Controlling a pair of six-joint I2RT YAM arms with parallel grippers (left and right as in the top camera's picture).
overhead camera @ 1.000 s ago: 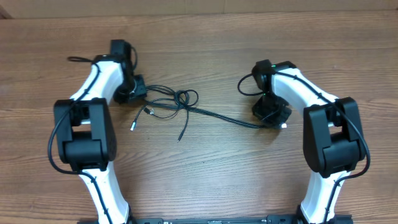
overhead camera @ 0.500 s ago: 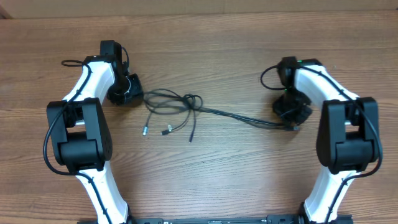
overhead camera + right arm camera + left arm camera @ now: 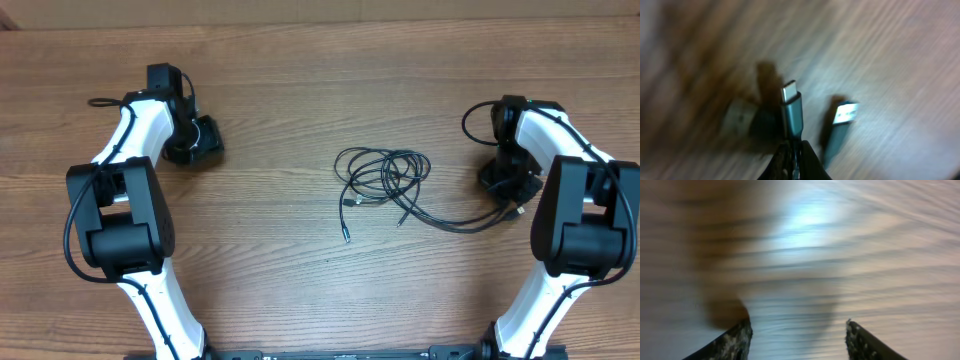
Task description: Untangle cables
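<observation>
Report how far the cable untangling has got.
Done: nothing separated; the cables lie in one overlapping coil. In hand: the right gripper pinches one cable by its plug; the left gripper is open, empty. Left: pulling the loops apart.

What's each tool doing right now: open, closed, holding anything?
Left tool: open, empty.
Right tool: closed, holding a cable near its end.
</observation>
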